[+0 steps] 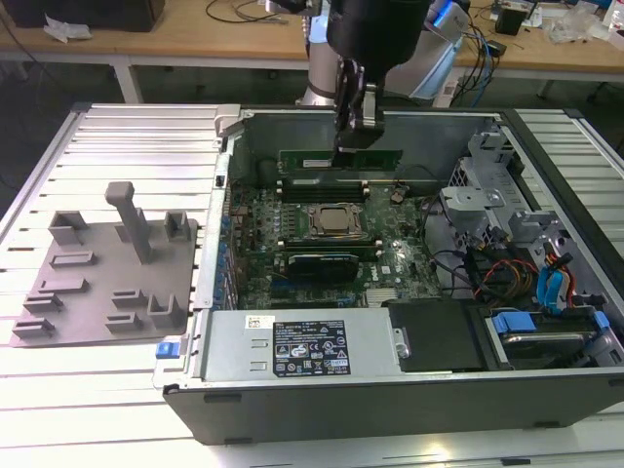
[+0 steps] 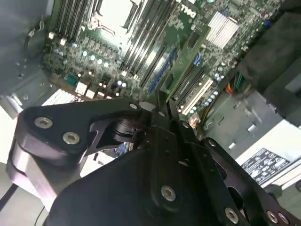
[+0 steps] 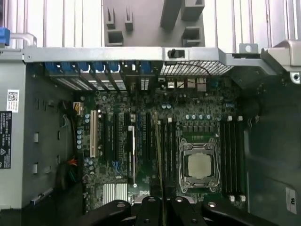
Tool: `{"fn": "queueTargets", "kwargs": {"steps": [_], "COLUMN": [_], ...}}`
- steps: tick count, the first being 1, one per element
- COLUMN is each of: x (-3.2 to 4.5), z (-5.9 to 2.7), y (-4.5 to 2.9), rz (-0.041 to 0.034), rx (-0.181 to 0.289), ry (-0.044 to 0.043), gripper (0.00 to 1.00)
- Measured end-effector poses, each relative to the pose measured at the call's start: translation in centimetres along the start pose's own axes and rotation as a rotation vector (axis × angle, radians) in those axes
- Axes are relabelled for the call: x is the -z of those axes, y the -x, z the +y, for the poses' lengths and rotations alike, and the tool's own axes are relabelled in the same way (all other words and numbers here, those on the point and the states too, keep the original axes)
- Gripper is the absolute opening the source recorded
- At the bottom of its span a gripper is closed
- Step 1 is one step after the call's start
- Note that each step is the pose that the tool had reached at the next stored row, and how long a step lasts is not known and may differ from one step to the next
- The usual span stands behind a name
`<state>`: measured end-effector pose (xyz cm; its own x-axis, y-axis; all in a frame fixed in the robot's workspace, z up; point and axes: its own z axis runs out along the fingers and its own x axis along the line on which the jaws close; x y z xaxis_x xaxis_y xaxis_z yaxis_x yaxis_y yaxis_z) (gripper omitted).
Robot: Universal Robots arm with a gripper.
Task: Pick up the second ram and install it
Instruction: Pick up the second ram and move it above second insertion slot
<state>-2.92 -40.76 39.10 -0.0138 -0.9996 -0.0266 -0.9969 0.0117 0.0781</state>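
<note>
The gripper [image 1: 353, 144] is holding the second ram [image 1: 312, 157] between narrow fingers, above the open case [image 1: 390, 414]. The CPU socket [image 1: 334, 221] is lying near, while the cables [image 1: 468, 268] are lying well apart.

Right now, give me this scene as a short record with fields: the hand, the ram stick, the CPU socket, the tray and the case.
hand: above the open case, apparently shut on the second ram
second ram: green stick, held level just beyond the CPU socket in the exterior view; not seated
CPU socket: mid-board, metal frame
grey tray: at the exterior view's left of the case, pegs upright
case: side open, lying on the slatted table
</note>
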Motion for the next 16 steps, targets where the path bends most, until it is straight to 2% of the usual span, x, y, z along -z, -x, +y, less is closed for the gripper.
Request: {"fn": "queueTargets", "kwargs": {"steps": [3,11,15,16], "x": [-0.62,-2.03,-2.43,-2.73], "z": [-1.28,-5.44,-6.43,-6.90], "y": [0.12,0.60,0.72,0.79], "rz": [0.0000,0.0001,0.0001,0.0001], "rx": [0.000,0.000,0.000,0.000], "ry": [0.0019,0.0088,0.0102,0.0110], "gripper": [0.11,0.11,0.11,0.11]}}
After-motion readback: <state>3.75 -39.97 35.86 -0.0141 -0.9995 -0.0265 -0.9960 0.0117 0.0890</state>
